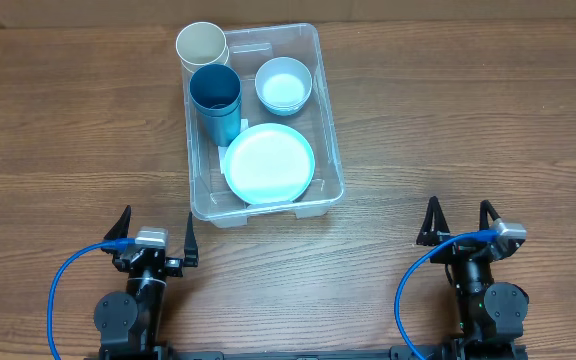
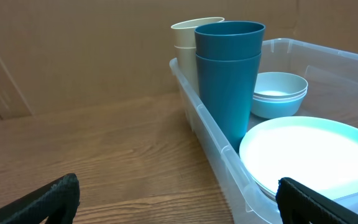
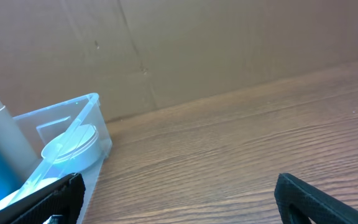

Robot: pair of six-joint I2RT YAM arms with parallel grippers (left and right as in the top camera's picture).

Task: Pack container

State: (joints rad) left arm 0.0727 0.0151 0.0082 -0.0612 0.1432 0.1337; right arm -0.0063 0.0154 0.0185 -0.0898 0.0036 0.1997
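The container (image 1: 330, 140) holds cream cups (image 1: 202, 46), teal cups (image 1: 215, 88), bowls (image 1: 284, 84) and plates (image 1: 269, 163). The left gripper (image 1: 156, 222) and right gripper (image 1: 459, 210) gape empty, apart from it.

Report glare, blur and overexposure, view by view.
Overhead: sharp and evenly lit, but the plate is blown out near white. Left wrist: the same plate glows, detail lost; its own fingertips are blurred. Right wrist: the container corner looks washed and soft, wood grain crisp.

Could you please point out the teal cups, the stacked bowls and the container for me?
teal cups (image 1: 215, 88): overhead view, inside of the top cup.
bowls (image 1: 284, 82): overhead view, inside of the upper bowl.
container (image 1: 331, 130): overhead view, its right wall.
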